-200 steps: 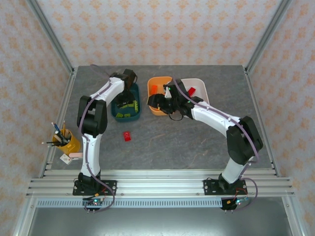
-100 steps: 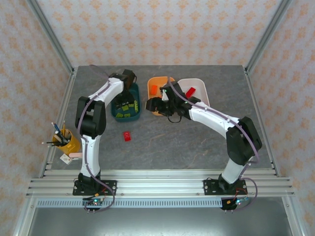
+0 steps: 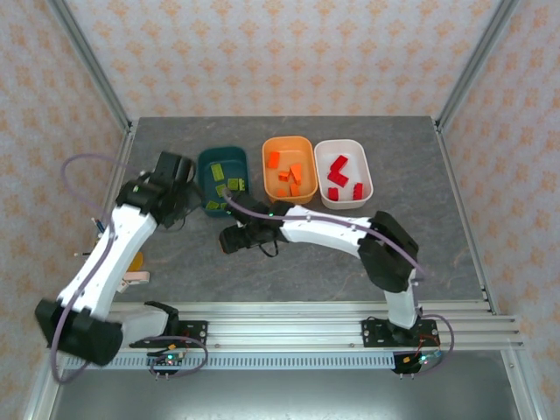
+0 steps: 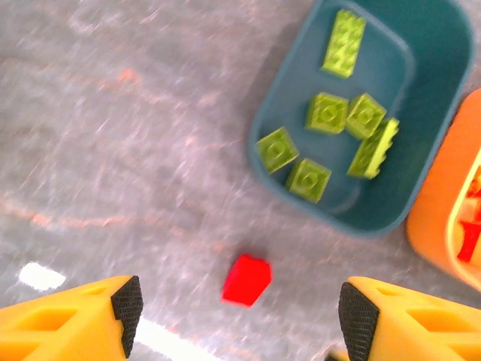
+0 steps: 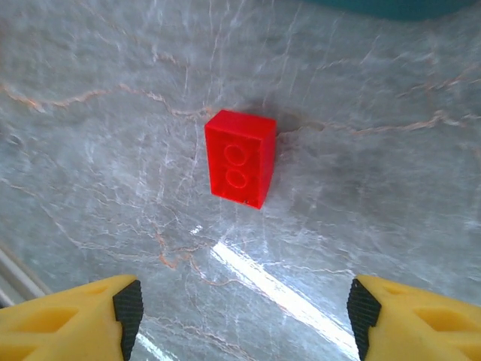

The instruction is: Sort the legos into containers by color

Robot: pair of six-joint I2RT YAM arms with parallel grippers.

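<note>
Right tool (image 5: 240,307) swung over last red brick (image 5: 240,158), toward bench (image 3: 306,271) near edge, open; left tool (image 4: 239,304) backed off, open. Rest sorted.

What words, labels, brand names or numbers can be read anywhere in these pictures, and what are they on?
None can be read.
The red brick: its studs show no legible mark.
The teal tub, orange tub and white tub: no print or label visible.
The small circuit boards at the arms' bases: any marks are too small to read.
</note>
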